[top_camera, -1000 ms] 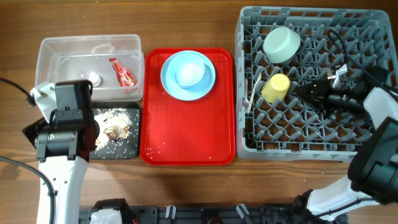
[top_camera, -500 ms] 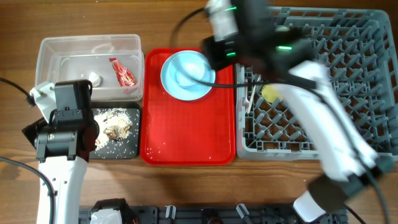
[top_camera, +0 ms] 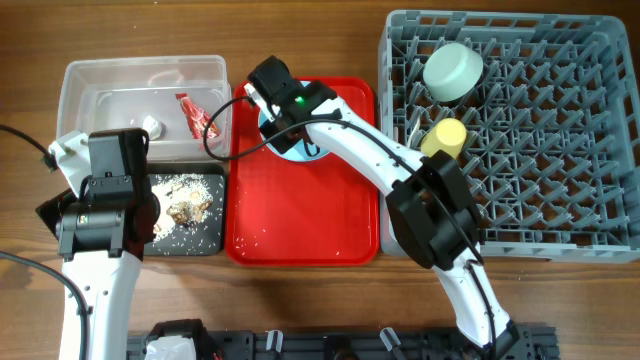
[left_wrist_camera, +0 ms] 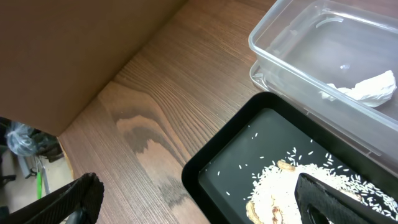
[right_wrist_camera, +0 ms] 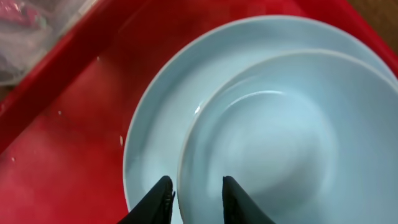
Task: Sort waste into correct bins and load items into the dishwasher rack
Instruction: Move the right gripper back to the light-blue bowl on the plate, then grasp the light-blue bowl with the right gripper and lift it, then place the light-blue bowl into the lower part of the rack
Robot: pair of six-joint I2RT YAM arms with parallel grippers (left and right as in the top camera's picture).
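Observation:
A light blue plate [right_wrist_camera: 149,124] lies on the red tray [top_camera: 300,210], with a smaller light blue dish [right_wrist_camera: 267,137] resting in it. My right gripper [right_wrist_camera: 196,182] hangs over them, jaws narrow but apart, one finger on each side of the dish's near rim. In the grey dishwasher rack [top_camera: 540,200] sit a pale blue-green bowl [top_camera: 452,70] and a yellow cup [top_camera: 443,140]. The clear tub [top_camera: 110,80] holds a red-and-white wrapper [top_camera: 197,115] and a white tissue [left_wrist_camera: 367,87]. Food scraps with rice [left_wrist_camera: 298,186] lie in the black tray [left_wrist_camera: 217,168]. Above that tray's left edge my left gripper [left_wrist_camera: 198,186] stands wide open, holding nothing.
The right arm stretches from the table's front right across the red tray's right side and the rack's left edge. The left arm [top_camera: 100,210] covers part of the black tray. Bare wood lies left of the tub and tray.
My right arm has swung from the rack over to the plate on the red tray, and its jaws widened then narrowed. The left arm has not moved.

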